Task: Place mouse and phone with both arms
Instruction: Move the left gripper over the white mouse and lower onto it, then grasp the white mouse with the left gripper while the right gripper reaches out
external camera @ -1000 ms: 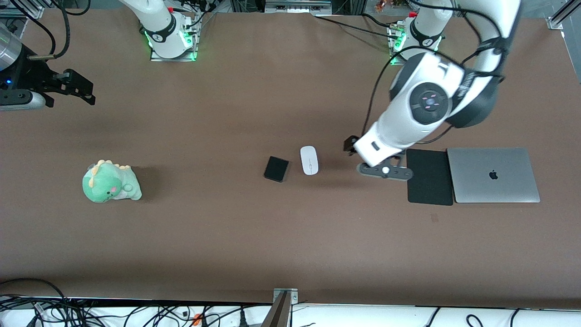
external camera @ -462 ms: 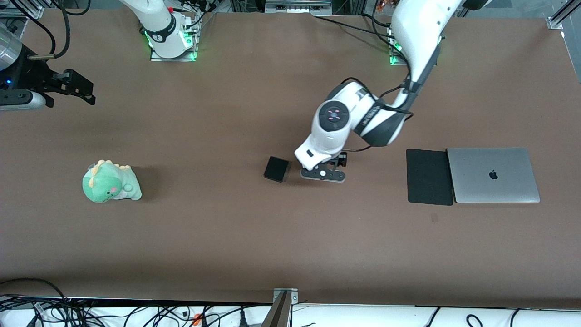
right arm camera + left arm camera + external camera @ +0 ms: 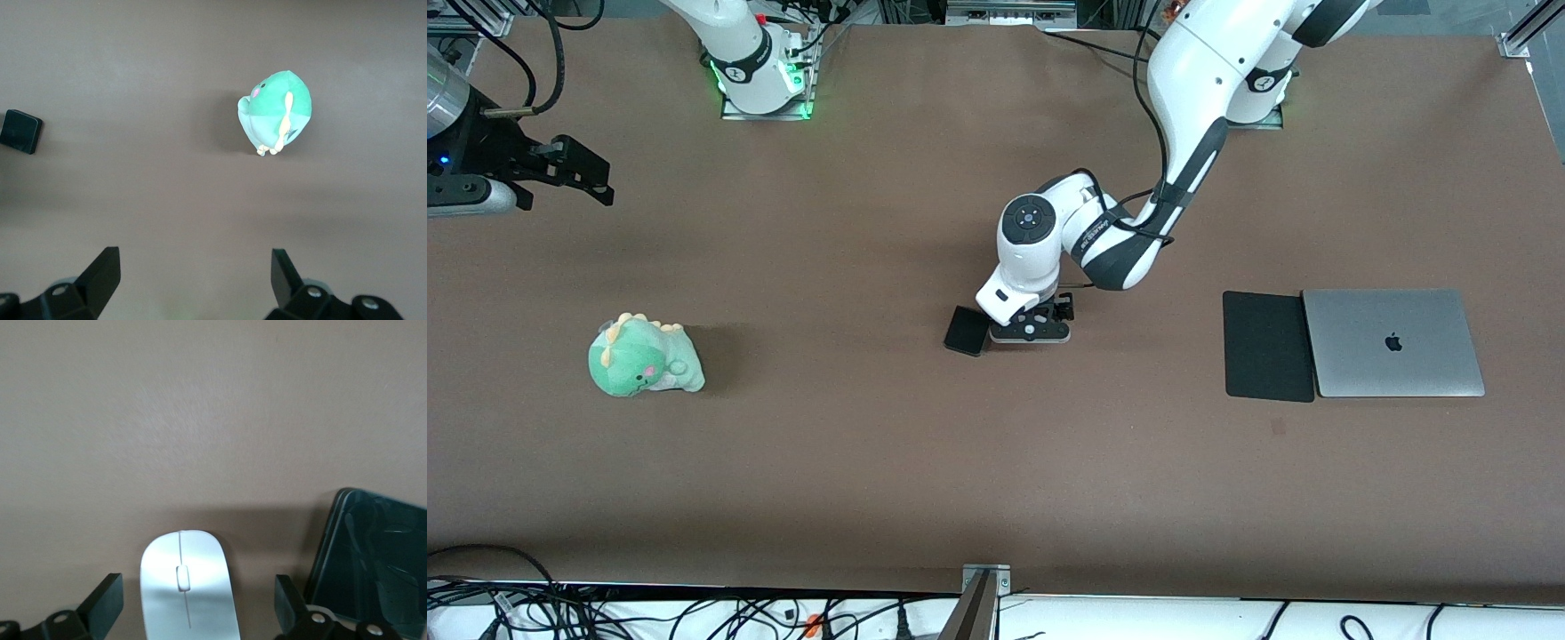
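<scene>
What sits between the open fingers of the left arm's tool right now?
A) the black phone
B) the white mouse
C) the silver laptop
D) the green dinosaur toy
B: in the left wrist view the white mouse lies between the left tool's open fingers, with the phone beside it.

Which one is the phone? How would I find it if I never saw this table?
Start at the big brown table and look to its middle, where the left gripper hangs open over the white mouse. The phone lies flat beside that mouse, toward the right arm's end. It is small, black and almost square, far smaller than the black mat by the laptop.
</scene>
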